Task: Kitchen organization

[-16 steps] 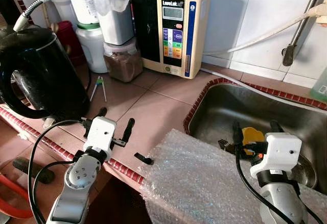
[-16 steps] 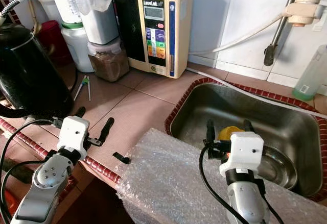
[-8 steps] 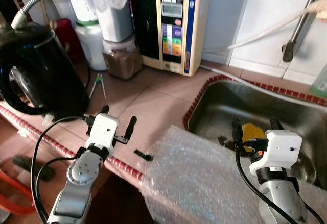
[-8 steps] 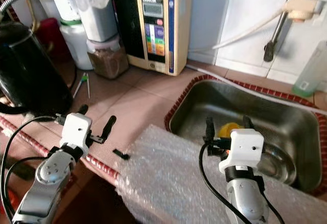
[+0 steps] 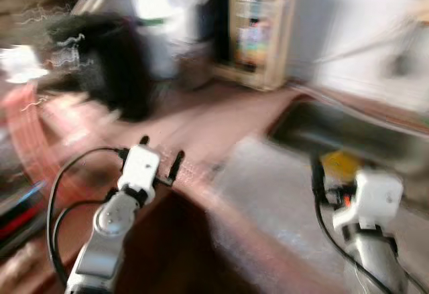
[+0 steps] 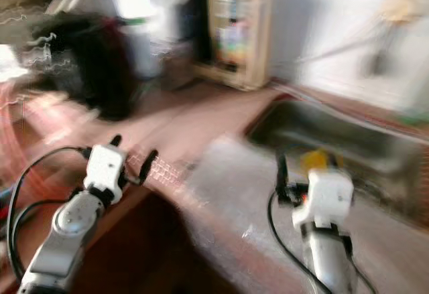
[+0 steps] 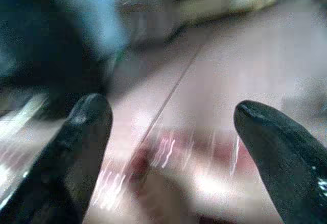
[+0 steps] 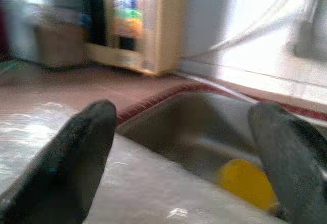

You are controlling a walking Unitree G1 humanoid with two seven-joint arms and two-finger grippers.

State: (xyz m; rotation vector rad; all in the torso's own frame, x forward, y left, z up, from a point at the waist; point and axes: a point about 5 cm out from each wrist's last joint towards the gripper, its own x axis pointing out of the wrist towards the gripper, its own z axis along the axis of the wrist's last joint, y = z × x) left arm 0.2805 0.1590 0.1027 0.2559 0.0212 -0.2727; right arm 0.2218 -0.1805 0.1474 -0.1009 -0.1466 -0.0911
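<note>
Both grippers ride spread and empty, likely carried clear while the robot turns: the left gripper [image 5: 159, 161] over the counter edge [image 7: 168, 152], the right gripper [image 8: 184, 147] above the sink [image 8: 168, 127] holding 1 yellow object [image 8: 246, 183].

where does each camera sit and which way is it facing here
Head stereo pair: on the head, looking forward and down, blurred, at the counter and sink; left gripper and right gripper show.
Left wrist: looks along its open fingers over the counter.
Right wrist: looks past its open fingers into the sink at a yellow object.
Shared: the beige appliance and bubble wrap.
</note>
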